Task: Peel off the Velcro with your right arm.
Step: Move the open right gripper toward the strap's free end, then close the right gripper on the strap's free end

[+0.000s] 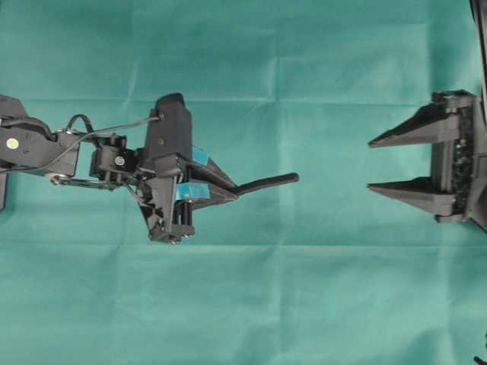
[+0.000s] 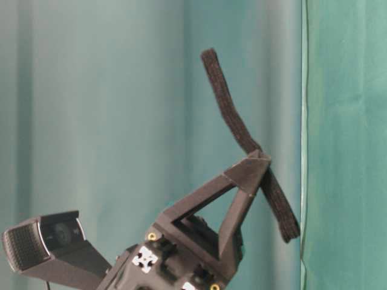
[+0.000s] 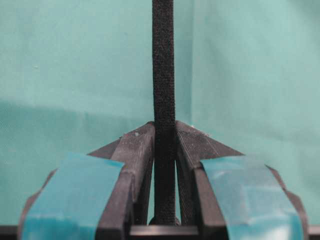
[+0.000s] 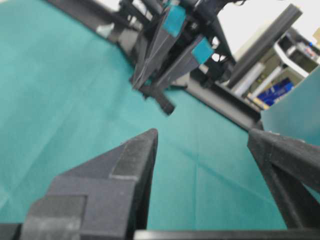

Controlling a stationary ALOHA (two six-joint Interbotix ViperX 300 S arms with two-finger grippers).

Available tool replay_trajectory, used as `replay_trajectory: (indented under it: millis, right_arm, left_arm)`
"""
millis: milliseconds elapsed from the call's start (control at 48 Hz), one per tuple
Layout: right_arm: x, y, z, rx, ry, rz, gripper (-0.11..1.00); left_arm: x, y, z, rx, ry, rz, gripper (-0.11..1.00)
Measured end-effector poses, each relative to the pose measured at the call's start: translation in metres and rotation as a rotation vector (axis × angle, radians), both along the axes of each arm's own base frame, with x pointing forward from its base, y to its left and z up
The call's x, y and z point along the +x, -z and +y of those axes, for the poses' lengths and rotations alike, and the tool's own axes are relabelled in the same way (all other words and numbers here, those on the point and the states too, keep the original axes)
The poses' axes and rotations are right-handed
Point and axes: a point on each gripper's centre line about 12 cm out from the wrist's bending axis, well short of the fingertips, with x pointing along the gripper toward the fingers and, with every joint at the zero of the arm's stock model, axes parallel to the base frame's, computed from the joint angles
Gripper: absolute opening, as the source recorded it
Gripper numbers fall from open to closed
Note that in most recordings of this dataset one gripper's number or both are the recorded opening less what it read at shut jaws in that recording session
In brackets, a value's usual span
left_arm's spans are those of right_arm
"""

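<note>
Presenting the Velcro (image 1: 266,182) above the worktop (image 1: 304,304), left gripper (image 1: 228,186) has its jaws clamped on it, free end toward the right gripper (image 1: 370,163), whose empty jaws gape, well apart.

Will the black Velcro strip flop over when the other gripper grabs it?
Probably it bends easily: the Velcro already curves above the left gripper pinching it. Thin and narrow, it looks light. Its fuzzy surface likely won't slip from the open right gripper.

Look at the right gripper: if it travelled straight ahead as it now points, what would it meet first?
Probably the free end of the Velcro strip held by the left gripper. The right gripper is open and faces it across bare cloth, though height alignment is unclear.
</note>
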Motion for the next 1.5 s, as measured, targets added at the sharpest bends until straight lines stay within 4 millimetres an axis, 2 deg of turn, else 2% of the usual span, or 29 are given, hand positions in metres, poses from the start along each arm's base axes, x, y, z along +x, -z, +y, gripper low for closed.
replay_trajectory:
  millis: [500,917,1501]
  right_arm:
    - [0.038,0.010,-0.008,-0.093,0.021,0.091,0.41]
    - [0.069,0.016,-0.021,-0.159,0.044,0.086,0.41]
    - [0.097,0.031,-0.024,-0.159,0.036,0.096,0.41]
  left_arm:
    - [-0.020,-0.001,0.014,-0.176,-0.105,-0.118,0.10]
    - [-0.024,0.005,0.017,-0.251,-0.145,-0.103,0.10]
    - [-0.025,0.006,0.024,-0.259,-0.165,-0.122,0.10]
